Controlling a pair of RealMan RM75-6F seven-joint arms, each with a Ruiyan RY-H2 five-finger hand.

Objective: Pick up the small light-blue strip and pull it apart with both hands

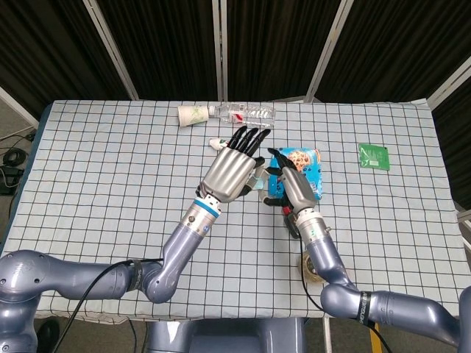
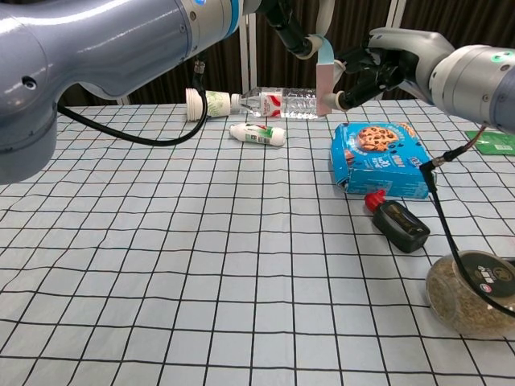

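The small light-blue strip [image 2: 326,74] hangs upright in the air above the table's far middle. In the chest view my left hand [image 2: 291,26] pinches its top end from above and to the left. My right hand [image 2: 376,71] pinches its bottom end from the right. In the head view the left hand [image 1: 232,170] shows its back with fingers stretched forward, and the right hand [image 1: 291,184] sits close beside it. Only a sliver of the strip [image 1: 257,179] shows between them there.
Below the hands lies a blue cookie box [image 2: 378,161]. A black bottle with a red cap [image 2: 398,223] and a round jar [image 2: 471,291] stand nearer the front right. A water bottle [image 2: 282,102], a paper cup [image 2: 208,102] and a white tube [image 2: 257,134] lie at the back. A green packet [image 1: 374,157] lies far right.
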